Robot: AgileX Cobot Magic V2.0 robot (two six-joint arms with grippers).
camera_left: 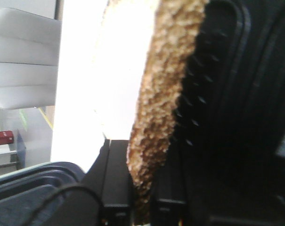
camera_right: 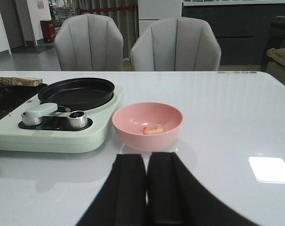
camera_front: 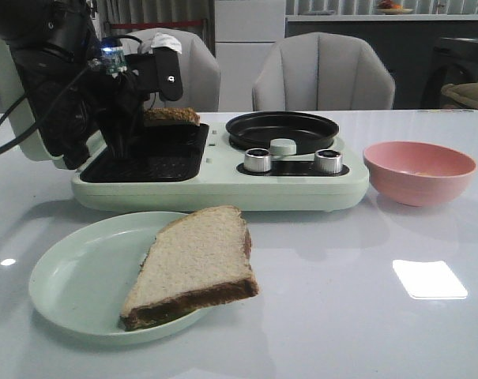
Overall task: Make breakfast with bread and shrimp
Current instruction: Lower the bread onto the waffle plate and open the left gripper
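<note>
Over the grill side of the pale green breakfast cooker (camera_front: 223,185), the left gripper (camera_left: 141,207) has its two black fingers pressed against either face of a slice of bread (camera_left: 163,103), pinching it by its crusty edge; from the front that slice (camera_front: 171,116) shows just above the dark ribbed grill plate, level and close to it. A second slice (camera_front: 193,264) lies on the light green plate (camera_front: 65,284) just in front of the cooker, one corner hanging over the plate's rim toward the table. The cooker's round black pan (camera_front: 282,129) sits on its other half, behind two silver knobs (camera_front: 257,159). Beside the cooker on the pan side stands a pink bowl (camera_right: 147,123) with a small orange-pink shrimp (camera_right: 154,129) lying in its bottom. The right gripper (camera_right: 147,188) is held well above the table in front of that bowl, well short of it, its fingers nearly together with only a thin slit between them and nothing held. The table (camera_front: 365,316) is glossy white, with bare surface beyond the bowl; two grey chairs (camera_front: 323,71) stand behind the cooker at the far edge.
</note>
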